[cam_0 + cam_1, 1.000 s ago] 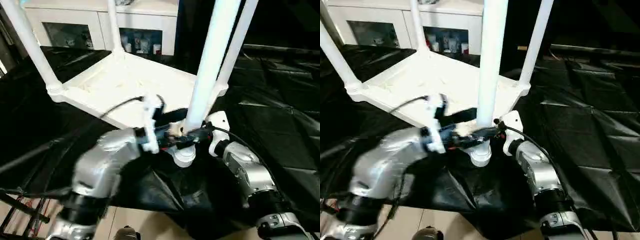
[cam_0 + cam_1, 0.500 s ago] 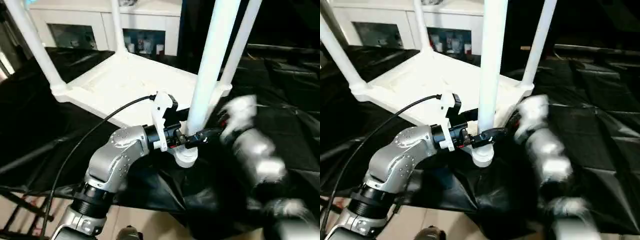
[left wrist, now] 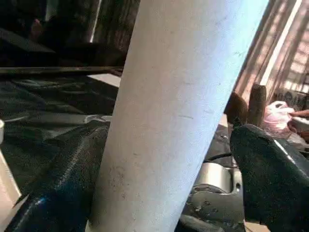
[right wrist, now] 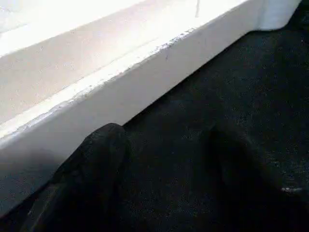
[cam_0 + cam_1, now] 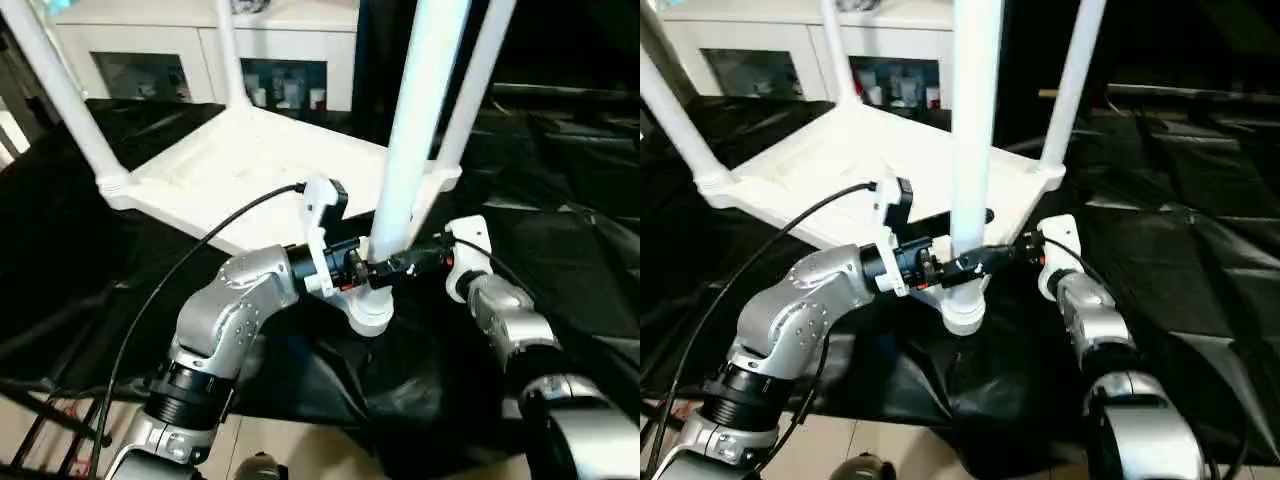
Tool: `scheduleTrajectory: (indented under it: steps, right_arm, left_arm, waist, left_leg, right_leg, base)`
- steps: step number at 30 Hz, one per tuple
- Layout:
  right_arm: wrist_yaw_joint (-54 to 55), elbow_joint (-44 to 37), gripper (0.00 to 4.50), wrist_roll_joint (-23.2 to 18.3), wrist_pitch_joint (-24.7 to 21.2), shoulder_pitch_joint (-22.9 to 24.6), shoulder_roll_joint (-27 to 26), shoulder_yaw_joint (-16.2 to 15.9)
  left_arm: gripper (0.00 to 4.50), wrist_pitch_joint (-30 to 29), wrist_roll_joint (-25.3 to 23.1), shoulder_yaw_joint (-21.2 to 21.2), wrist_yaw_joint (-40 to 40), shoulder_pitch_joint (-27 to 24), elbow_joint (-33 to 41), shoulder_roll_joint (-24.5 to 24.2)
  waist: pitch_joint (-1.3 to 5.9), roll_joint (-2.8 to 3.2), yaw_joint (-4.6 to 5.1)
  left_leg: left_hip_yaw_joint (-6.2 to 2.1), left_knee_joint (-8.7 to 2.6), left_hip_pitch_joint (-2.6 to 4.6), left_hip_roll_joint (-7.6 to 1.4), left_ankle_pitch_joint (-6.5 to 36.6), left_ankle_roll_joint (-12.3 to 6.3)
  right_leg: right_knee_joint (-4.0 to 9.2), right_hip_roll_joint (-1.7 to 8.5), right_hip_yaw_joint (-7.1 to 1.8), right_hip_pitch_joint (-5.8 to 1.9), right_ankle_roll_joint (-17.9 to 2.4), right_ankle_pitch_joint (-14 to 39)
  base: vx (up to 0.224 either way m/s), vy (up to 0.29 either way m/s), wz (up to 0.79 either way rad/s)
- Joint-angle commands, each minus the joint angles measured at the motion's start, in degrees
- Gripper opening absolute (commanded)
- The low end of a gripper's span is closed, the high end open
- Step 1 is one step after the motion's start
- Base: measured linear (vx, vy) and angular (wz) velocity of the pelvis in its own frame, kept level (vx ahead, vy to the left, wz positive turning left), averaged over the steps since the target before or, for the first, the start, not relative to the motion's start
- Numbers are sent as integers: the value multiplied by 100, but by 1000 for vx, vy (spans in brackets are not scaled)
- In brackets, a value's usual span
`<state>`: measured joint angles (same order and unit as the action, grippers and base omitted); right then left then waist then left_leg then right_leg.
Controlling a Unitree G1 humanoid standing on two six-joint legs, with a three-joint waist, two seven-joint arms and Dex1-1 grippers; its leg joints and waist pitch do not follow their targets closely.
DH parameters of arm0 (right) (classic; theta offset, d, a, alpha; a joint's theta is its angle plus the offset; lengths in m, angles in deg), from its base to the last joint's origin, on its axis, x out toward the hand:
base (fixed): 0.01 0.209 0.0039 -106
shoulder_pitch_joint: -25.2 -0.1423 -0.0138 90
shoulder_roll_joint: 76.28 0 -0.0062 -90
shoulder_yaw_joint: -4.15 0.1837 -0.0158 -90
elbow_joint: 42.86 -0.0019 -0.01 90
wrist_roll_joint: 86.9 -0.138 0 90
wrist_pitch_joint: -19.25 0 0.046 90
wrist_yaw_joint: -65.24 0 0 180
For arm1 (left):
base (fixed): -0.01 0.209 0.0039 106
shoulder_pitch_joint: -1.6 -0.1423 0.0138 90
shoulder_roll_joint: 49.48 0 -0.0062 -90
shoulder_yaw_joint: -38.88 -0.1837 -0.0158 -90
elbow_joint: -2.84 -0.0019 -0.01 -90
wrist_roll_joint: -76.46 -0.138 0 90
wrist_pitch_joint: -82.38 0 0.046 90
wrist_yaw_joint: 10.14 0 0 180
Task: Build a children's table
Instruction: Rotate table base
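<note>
The children's table lies upside down, its white tabletop (image 5: pixel 250 160) on the black cloth and its legs standing up from the corner sockets. The nearest leg (image 5: pixel 405 150) rises from the front socket (image 5: pixel 368 310). My left gripper (image 5: pixel 372 270) is open with its black fingers (image 3: pixel 63 179) on either side of this leg (image 3: pixel 178 111), low down; one finger touches it and the other stands off. My right gripper (image 5: pixel 408 263) points at the same leg from the right, open over the cloth beside the tabletop's edge (image 4: pixel 120 72), with nothing between its fingers (image 4: pixel 91 179).
Three more legs (image 5: pixel 60 90) (image 5: pixel 230 50) (image 5: pixel 470 90) stand at the other corners. A white cabinet (image 5: pixel 150 40) with glass doors is behind. The black drape (image 5: pixel 560 200) covers the work table, whose front edge drops to the floor (image 5: pixel 300 440). A black cable (image 5: pixel 200 240) loops off my left wrist.
My right arm swung quickly away and back, and is still moving, with its gripper aimed at the near leg's base. My left gripper has stayed around that leg.
</note>
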<state>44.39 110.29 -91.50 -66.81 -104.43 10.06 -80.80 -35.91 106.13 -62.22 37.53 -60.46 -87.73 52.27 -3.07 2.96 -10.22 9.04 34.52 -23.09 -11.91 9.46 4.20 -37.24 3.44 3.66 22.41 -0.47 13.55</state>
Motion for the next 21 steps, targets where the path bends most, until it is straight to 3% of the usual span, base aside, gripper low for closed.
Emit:
scheduleTrajectory:
  steps: [1,8,9,15,21]
  right_arm:
    - [-345,4,328,-68,254,-333,-294,-138]
    - [-525,275,328,123,472,-422,-474,-233]
    - [-503,347,328,168,531,-443,-523,-253]
    - [9,504,328,248,656,-516,-488,-172]
    - [137,467,328,147,846,-365,-216,65]
  left_arm:
    - [446,-104,187,-403,204,90,308,229]
    - [446,-131,168,-539,185,106,314,399]
    - [446,-94,110,-571,166,128,255,459]
    - [446,266,-523,-531,-194,329,-303,409]
    - [446,713,-1133,-506,-424,322,-559,-17]
  waist:
    - [515,-60,-11]
    - [529,-79,56]
    - [527,-59,67]
    - [485,-54,80]
    - [488,-63,46]
  left_leg:
    - [-2,-242,81,-93,149,-366]
    - [20,-186,44,-82,-99,-679]
    - [20,-184,49,-90,-45,-695]
    - [10,-232,80,-119,348,-562]
    - [11,-238,96,-111,451,-444]
  right_leg:
    - [274,402,-210,-331,-1479,-1182]
    - [240,397,-203,-324,-1603,-1490]
    - [250,404,-203,-311,-1624,-1415]
    - [312,421,-218,-294,-1566,-817]
    - [317,427,-238,-288,-1428,-694]
  base:
    - [0,0,0]
    - [0,0,0]
    - [0,0,0]
    - [0,0,0]
    - [0,0,0]
